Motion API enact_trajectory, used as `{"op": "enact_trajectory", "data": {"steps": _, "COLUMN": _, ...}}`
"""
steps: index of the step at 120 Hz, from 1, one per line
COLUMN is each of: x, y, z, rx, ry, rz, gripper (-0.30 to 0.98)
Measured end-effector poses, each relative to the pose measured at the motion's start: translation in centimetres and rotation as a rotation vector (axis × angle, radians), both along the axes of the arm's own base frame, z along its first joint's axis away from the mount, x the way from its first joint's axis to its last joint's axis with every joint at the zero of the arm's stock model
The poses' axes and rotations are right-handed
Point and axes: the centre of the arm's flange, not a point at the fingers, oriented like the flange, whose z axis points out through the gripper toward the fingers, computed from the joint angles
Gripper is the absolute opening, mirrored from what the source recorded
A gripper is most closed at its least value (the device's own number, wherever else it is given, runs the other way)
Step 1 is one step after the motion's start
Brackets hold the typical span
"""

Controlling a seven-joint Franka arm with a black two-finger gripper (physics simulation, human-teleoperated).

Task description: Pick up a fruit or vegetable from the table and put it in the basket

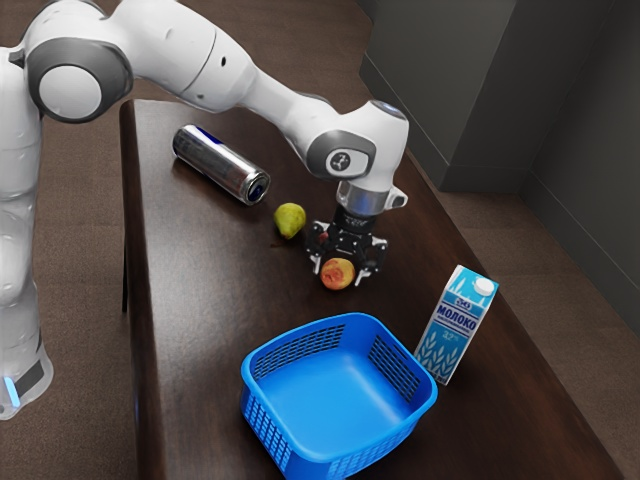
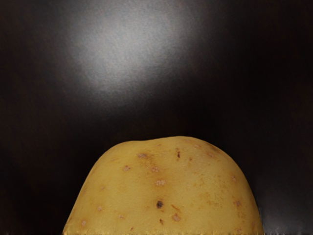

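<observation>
The white arm (image 1: 215, 65) comes in from the exterior view's upper left, slopes down toward that view's right and bends at the wrist (image 1: 367, 165), so that the black gripper (image 1: 341, 273) points downward (leaning a touch, it seems), with its two fingers (image 1: 317, 266) standing apart

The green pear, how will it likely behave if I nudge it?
The green pear will probably roll, given its rounded sides. Its smooth-looking skin suggests an off-centre push could slip. Its plump shape suggests it may feel fairly stiff.
</observation>
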Motion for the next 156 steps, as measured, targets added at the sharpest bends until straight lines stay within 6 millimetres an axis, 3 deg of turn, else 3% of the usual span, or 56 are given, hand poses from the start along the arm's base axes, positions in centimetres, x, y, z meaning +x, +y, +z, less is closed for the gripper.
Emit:
{"op": "enact_trajectory", "data": {"steps": 11, "x": 0.0, "y": -0.2, "z": 0.1, "rx": 0.002, "ry": 0.000, "rz": 0.013, "gripper": 0.38}}
{"op": "enact_trajectory", "data": {"steps": 37, "x": -0.2, "y": -0.4, "z": 1.2, "rx": 0.007, "ry": -0.010, "rz": 0.051, "gripper": 0.31}}
{"op": "enact_trajectory", "data": {"steps": 49, "x": -0.9, "y": -1.6, "z": 4.2, "rx": 0.010, "ry": -0.060, "rz": 0.048, "gripper": 0.30}}
{"op": "enact_trajectory", "data": {"steps": 64, "x": -3.2, "y": -3.9, "z": 9.7, "rx": 0.002, "ry": -0.145, "rz": 0.040, "gripper": 0.30}}
{"op": "enact_trajectory", "data": {"steps": 69, "x": -4.7, "y": -5.7, "z": 11.8, "rx": -0.002, "ry": -0.177, "rz": 0.022, "gripper": 0.31}}
{"op": "enact_trajectory", "data": {"steps": 76, "x": -7.1, "y": -10.6, "z": 14.5, "rx": -0.021, "ry": -0.214, "rz": -0.042, "gripper": 0.31}}
{"op": "enact_trajectory", "data": {"steps": 86, "x": -10.3, "y": -16.3, "z": 17.2, "rx": -0.063, "ry": -0.245, "rz": -0.106, "gripper": 0.31}}
{"op": "enact_trajectory", "data": {"steps": 93, "x": -12.3, "y": -19.1, "z": 18.5, "rx": -0.083, "ry": -0.259, "rz": -0.133, "gripper": 0.31}}
{"op": "enact_trajectory", "data": {"steps": 104, "x": -14.5, "y": -23.2, "z": 19.1, "rx": -0.103, "ry": -0.256, "rz": -0.165, "gripper": 0.31}}
{"op": "enact_trajectory", "data": {"steps": 114, "x": -15.4, "y": -25.5, "z": 18.3, "rx": -0.119, "ry": -0.227, "rz": -0.168, "gripper": 0.31}}
{"op": "enact_trajectory", "data": {"steps": 135, "x": -16.4, "y": -28.5, "z": 16.9, "rx": -0.140, "ry": -0.181, "rz": -0.150, "gripper": 0.31}}
{"op": "enact_trajectory", "data": {"steps": 144, "x": -16.7, "y": -29.3, "z": 16.8, "rx": -0.150, "ry": -0.178, "rz": -0.134, "gripper": 0.47}}
{"op": "enact_trajectory", "data": {"steps": 156, "x": -16.7, "y": -29.3, "z": 15.6, "rx": -0.142, "ry": -0.157, "rz": -0.101, "gripper": 0.58}}
